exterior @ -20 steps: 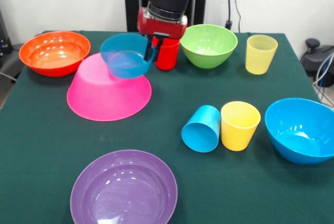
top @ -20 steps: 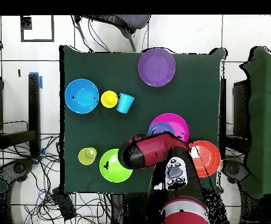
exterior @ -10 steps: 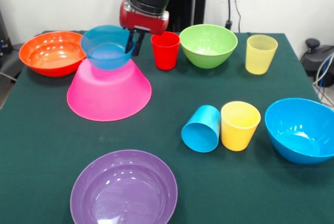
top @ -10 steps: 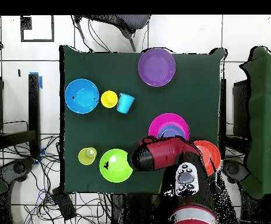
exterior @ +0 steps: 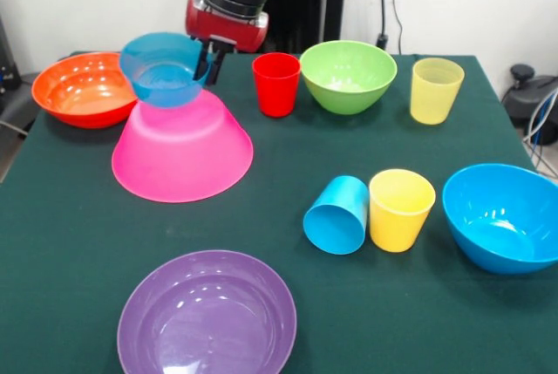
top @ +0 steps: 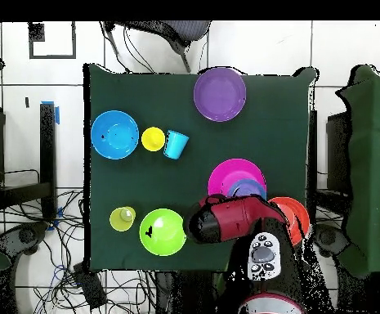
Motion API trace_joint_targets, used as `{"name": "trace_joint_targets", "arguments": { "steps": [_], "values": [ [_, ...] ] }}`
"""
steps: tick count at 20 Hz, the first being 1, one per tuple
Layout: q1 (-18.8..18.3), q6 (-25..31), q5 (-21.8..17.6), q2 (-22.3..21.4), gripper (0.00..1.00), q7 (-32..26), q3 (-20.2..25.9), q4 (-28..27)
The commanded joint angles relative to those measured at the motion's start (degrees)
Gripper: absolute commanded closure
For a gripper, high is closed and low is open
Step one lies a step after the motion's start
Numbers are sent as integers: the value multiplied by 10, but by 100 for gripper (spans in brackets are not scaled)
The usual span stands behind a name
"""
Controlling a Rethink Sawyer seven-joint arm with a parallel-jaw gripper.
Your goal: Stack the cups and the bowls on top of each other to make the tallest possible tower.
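My gripper (exterior: 207, 65) is shut on the right rim of the small blue bowl (exterior: 162, 70), which is upright at the top left of the upside-down pink bowl (exterior: 183, 149). I cannot tell whether the two bowls touch. From overhead the small blue bowl (top: 247, 188) shows over the pink bowl (top: 228, 172), and the arm (top: 230, 219) hides the gripper. The orange bowl (exterior: 87, 86) sits just left of them. The red cup (exterior: 276, 84), green bowl (exterior: 349, 75) and pale yellow cup (exterior: 436, 89) line the far side. A blue cup (exterior: 337, 214) lies on its side beside an upright yellow cup (exterior: 401, 209).
A medium blue bowl (exterior: 504, 215) stands at the right edge and a purple bowl (exterior: 207, 315) at the near edge. Overhead, the purple bowl (top: 220, 93) and blue bowl (top: 114, 134) lie far from the arm. Cables hang off the table's right side.
The gripper has carried the small blue bowl leftward in the front view, from the pink bowl's right side to its top left, towards the orange bowl. Everything else has stayed put.
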Motion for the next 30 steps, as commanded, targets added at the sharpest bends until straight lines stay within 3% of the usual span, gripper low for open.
{"name": "trace_joint_targets", "arguments": {
  "steps": [1, 12, 30],
  "values": [
    [28, -24, -25, 48, 100, 44, 13, -20],
    [46, -55, -11, 77, 100, 55, -2, -46],
    [13, -61, -12, 40, 100, 20, 21, -20]
  ]
}}
